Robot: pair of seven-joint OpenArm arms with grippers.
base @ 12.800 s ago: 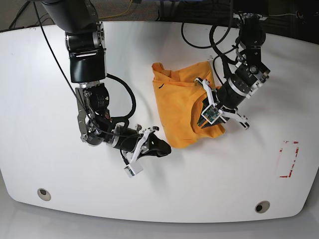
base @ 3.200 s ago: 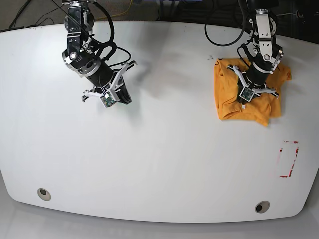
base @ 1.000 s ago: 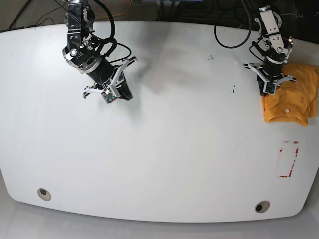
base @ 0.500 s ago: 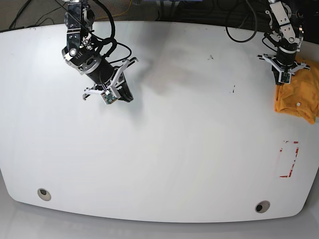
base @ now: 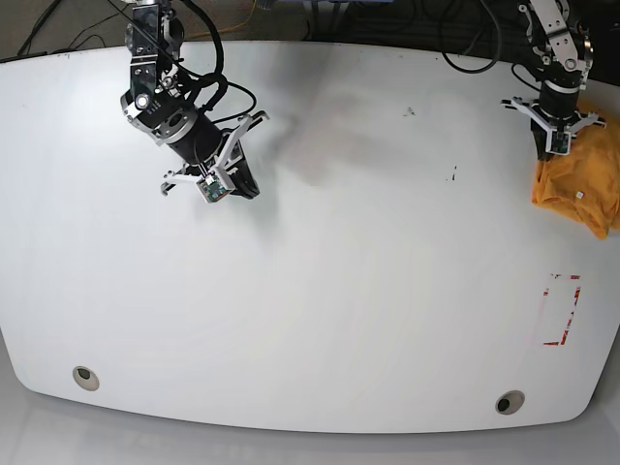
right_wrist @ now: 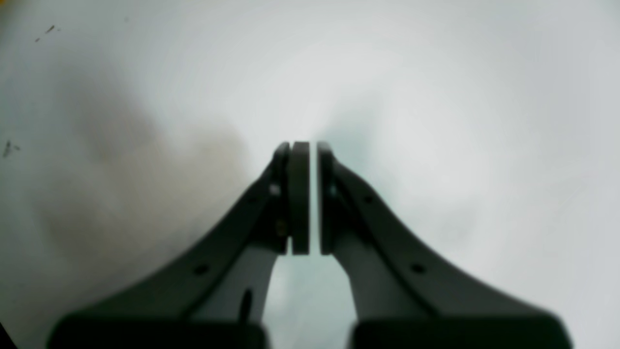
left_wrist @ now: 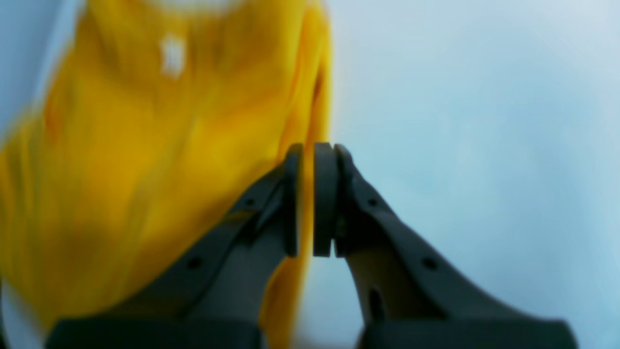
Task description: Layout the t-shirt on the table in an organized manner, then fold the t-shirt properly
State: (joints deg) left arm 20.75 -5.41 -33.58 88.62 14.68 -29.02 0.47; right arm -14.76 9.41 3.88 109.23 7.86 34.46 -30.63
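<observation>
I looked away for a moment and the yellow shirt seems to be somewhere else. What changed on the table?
The left gripper dragged the folded t-shirt from mid-table out to the table's edge on the base view's right, where part of it now runs out of view. That gripper is shut at the shirt's edge. The right gripper pulled away toward the back of the table earlier and has since stayed shut and empty. The red tape outline has not moved.

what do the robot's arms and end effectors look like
Both arms are black with silver-grey joint housings and looping black cables. The left end effector and right end effector have dark, curved fingers with flat pads, white bracket pieces, and a small green circuit board by the wrist.
</observation>
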